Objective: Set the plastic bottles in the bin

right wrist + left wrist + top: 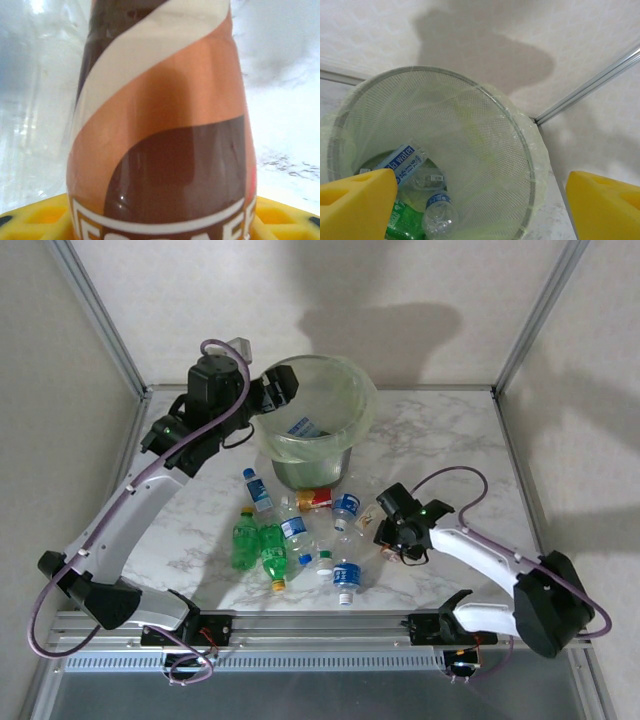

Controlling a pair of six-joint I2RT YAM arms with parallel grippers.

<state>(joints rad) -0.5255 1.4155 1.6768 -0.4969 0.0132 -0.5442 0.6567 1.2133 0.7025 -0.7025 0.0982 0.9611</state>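
Two robot arms share a white marbled table (450,440). We see the right gripper (384,531) low at the right edge of a scatter of plastic bottles (290,535) near the arms. Its wrist view puts a brown-orange bottle (160,125) directly ahead, between the yellow pads (35,217). The bottle's long axis runs straight up the picture, crossing the line between the pads. It has a glossy label and a smooth round body narrowing upward. We cannot tell whether the jaws press it or only flank it.

The bin (365,405) lies beyond the scatter and to the left, a round grey mesh can with a thin pale green bag folded over its rim. The left gripper (480,200) hangs above its mouth, fingers spread wide, nothing between them. Inside lie a clear blue-labelled bottle (402,160) and a green bottle (402,222). We judge the right arm nearer this bottle; the carry would pass over the scatter to the rim.
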